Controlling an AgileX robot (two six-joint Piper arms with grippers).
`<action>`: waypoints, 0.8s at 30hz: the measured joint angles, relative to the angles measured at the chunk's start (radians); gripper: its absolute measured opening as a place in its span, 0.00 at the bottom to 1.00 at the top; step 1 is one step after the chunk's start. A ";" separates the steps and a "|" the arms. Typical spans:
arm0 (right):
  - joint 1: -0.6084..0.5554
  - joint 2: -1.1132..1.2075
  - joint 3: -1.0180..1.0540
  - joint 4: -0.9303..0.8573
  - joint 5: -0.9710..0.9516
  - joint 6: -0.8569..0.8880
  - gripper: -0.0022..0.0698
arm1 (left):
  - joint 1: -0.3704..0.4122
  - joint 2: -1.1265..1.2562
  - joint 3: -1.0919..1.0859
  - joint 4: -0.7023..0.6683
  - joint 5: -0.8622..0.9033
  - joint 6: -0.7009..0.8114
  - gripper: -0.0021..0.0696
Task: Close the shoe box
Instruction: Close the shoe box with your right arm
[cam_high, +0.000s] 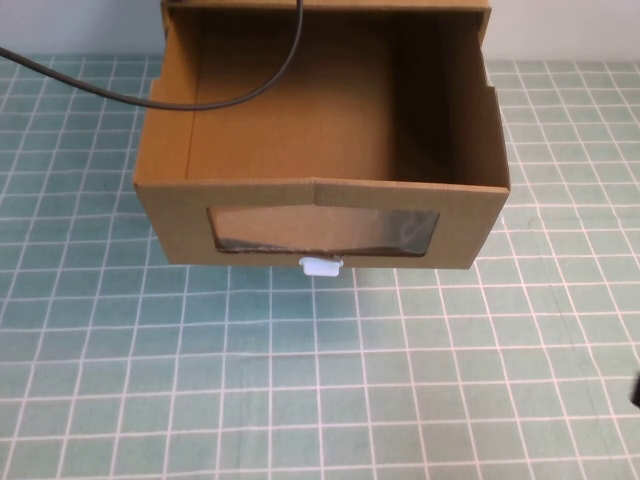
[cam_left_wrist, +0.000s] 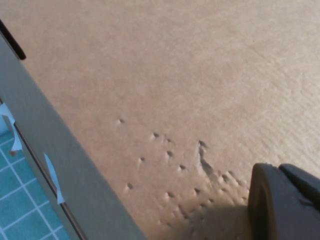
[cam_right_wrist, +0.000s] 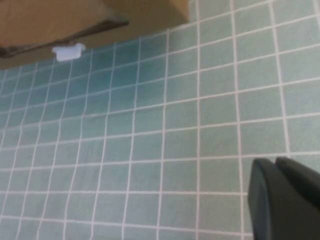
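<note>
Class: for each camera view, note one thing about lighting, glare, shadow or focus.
High view: the brown cardboard shoe box has glare on its clear window and casts a soft shadow on the green grid mat. Left wrist view: the left gripper shadows dented cardboard. Right wrist view: the right gripper is a blurred dark shape; the white tab looks soft.

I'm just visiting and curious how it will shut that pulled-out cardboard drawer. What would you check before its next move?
1. Shoe box drawer pulled out, needing a push: ok, it stands open and looks empty.
2. White pull tab and front window unobstructed: ok.
3. Black cable away from the drawer: not ok, it hangs over the open inside.
4. Right gripper placed to push: not ok, it is over the checked mat, apart from the box front.
5. Left gripper out of the way: cannot tell, it sits close against brown cardboard.
6. Gripper fingers: cannot tell.
</note>
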 joint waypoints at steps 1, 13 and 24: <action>0.000 0.048 -0.032 0.013 0.020 -0.034 0.01 | 0.000 0.000 0.000 0.000 0.000 0.000 0.02; 0.260 0.519 -0.402 0.030 0.049 -0.207 0.01 | 0.000 0.000 0.000 0.001 0.000 -0.005 0.02; 0.651 0.660 -0.510 -0.169 -0.324 0.001 0.01 | -0.002 0.000 0.000 0.002 0.000 -0.005 0.02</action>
